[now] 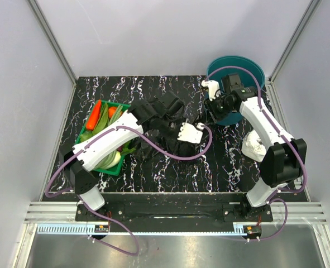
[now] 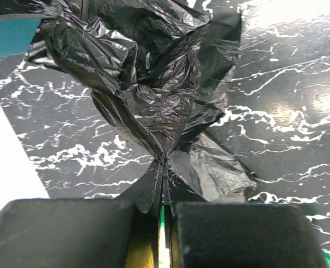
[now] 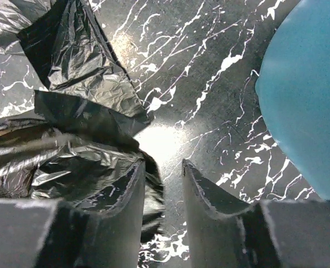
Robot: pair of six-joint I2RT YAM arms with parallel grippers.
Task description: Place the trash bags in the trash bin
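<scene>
The left wrist view shows the left gripper [image 2: 163,207] clamped on a fold of the crumpled black trash bag [image 2: 148,84] held up above the table [image 2: 287,111], a grip the overhead view hides. Only the right wrist view shows the right gripper [image 3: 162,178] with its fingers apart, the bag against one finger and the teal bin [image 3: 310,111] near.

We see a green tray [image 1: 119,104] of vegetables, orange carrot [image 1: 94,114] among greens, on the black marbled table's [image 1: 170,173] left side.
</scene>
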